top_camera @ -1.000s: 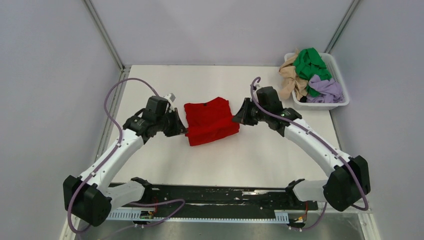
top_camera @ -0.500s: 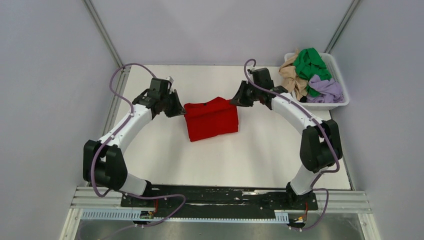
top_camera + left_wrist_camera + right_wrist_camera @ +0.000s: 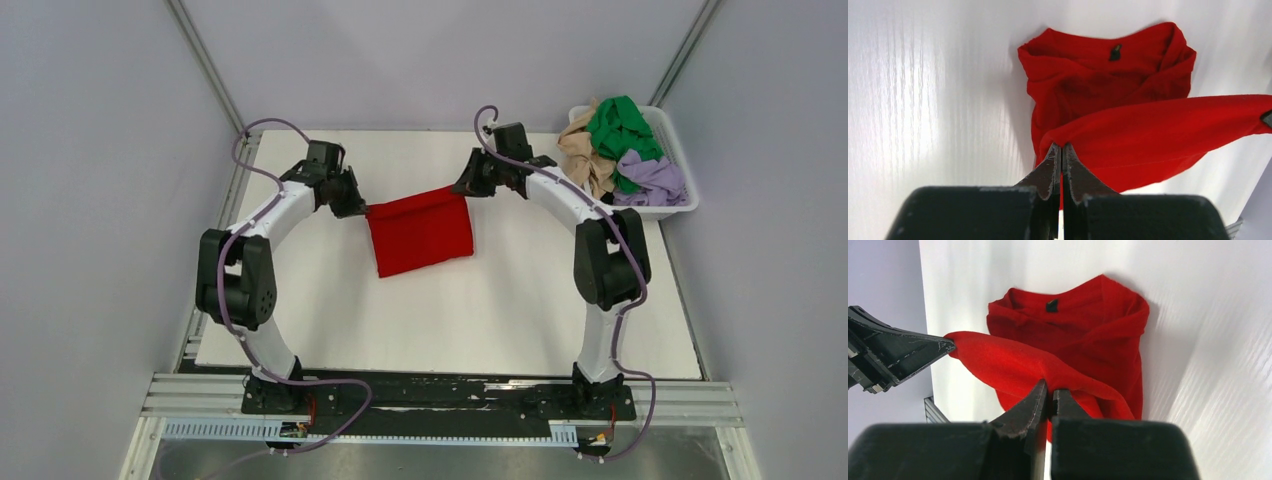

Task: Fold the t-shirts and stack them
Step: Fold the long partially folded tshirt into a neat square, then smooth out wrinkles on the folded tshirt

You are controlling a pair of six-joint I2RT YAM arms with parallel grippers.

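One edge of the red t-shirt (image 3: 420, 230) is held up off the white table, stretched between both grippers. My left gripper (image 3: 362, 210) is shut on its left corner, as the left wrist view (image 3: 1062, 146) shows, with the red cloth (image 3: 1148, 135) running off to the right. My right gripper (image 3: 462, 188) is shut on the right corner, and the right wrist view (image 3: 1049, 388) shows the shirt (image 3: 1073, 350) below with its collar and black tag on the table. The green (image 3: 620, 128), beige-tan (image 3: 580, 150) and lavender (image 3: 655, 180) t-shirts lie bunched in the basket.
The white plastic basket (image 3: 650, 210) stands at the table's back right corner. Grey walls and metal posts close in the table on three sides. The arms' base rail runs along the near edge.
Both grippers have moved toward the back of the table and lowered the shirt's edge. The shirt's edge, already stretched between them, went back over the collar.
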